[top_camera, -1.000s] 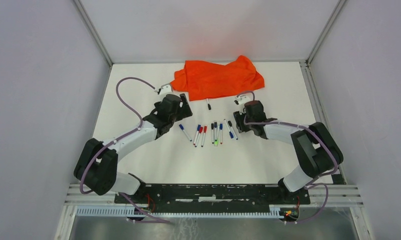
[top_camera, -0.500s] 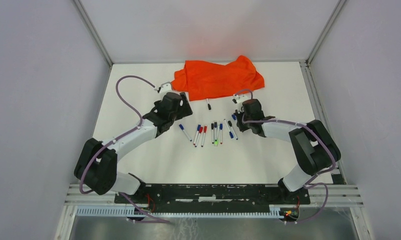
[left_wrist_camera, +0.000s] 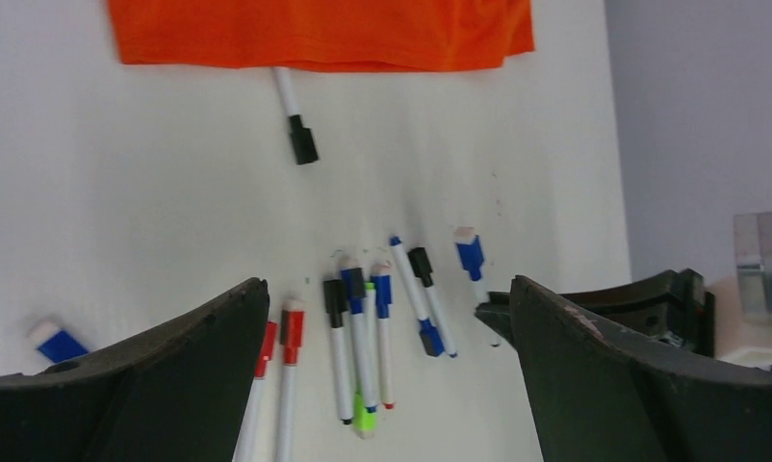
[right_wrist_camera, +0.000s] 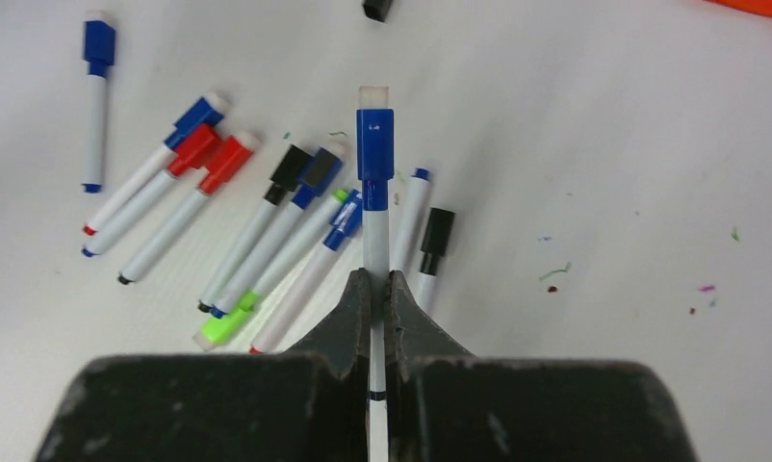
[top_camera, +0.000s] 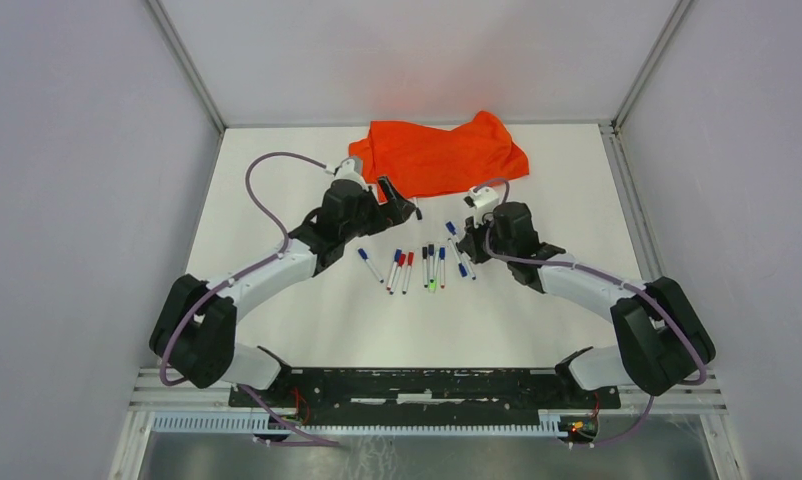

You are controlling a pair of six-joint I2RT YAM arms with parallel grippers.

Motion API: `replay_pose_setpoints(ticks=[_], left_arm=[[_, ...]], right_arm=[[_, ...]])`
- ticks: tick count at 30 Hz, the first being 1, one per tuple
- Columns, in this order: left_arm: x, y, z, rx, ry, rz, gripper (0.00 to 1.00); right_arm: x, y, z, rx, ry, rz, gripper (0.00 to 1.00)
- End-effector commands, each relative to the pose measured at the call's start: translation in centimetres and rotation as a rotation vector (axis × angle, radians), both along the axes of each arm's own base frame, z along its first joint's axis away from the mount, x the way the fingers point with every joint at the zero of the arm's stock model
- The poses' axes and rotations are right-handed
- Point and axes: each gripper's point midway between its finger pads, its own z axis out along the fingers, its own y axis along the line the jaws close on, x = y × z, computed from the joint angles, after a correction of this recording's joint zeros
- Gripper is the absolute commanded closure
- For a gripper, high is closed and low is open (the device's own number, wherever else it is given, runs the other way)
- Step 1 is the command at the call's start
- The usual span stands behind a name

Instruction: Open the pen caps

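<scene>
Under cloth (left_wrist_camera: 315, 34), barrel (left_wrist_camera: 286, 89) beyond black cap (left_wrist_camera: 303, 151)

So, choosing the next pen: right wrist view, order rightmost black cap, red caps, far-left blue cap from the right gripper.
1. Rightmost black cap, just right of centre.
2. Red caps, left of centre.
3. Far-left blue cap, top left.

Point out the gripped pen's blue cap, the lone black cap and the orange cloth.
blue cap (right_wrist_camera: 374, 154), right wrist view, mid-body.
lone black cap (left_wrist_camera: 302, 141), left wrist view, its middle.
orange cloth (top_camera: 437, 158), top external view, centre.
</scene>
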Motion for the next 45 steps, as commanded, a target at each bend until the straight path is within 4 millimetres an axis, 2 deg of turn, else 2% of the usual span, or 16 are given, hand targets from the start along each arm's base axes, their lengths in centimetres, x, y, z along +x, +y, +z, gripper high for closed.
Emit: replay_pose_setpoints(ticks=[1,5,8,13,16,24,28,39,45], left_arm=[[-0.9,-4.6,1.5,-0.211,0.002,-0.125,0.00],[-1.3,-6.7,0.3,-0.266,0.043,-0.167,0.01],[-1.7,-7.9,-0.7,-0.306,0.070,-0.193,0.06],[-2.2,-8.8,-1.9,-0.348,0.094,-0.192,0.09],[-2.5,-8.8,-2.5,-0.348,0.102,-0.183,0.11],[-2.8,-8.6,-2.8,-0.351,0.091,-0.152,0.28],[-3.0,-8.3,-2.5,-0.343,0.067,-0.129,0.32],[-3.0,-6.2,-0.6,-0.289,-0.052,-0.025,0.35],[-3.1,-6.7,-0.5,-0.281,-0.066,-0.037,0.38]], right_arm=[[-0.9,3.4,2.4,0.146,-0.029,0.079,1.00],[-1.8,5.4,3.3,0.228,-0.039,0.115,1.00],[-2.5,6.8,4.1,0.274,-0.048,0.139,1.00],[-3.2,8.3,4.8,0.313,-0.056,0.162,1.00],[-3.4,8.7,4.9,0.318,-0.054,0.166,1.00],[-3.6,8.7,4.5,0.315,-0.047,0.157,1.00],[-3.7,8.6,4.5,0.314,-0.040,0.152,1.00],[-4.0,8.4,4.0,0.303,-0.009,0.144,1.00],[-4.1,8.7,4.3,0.325,-0.004,0.153,1.00]])
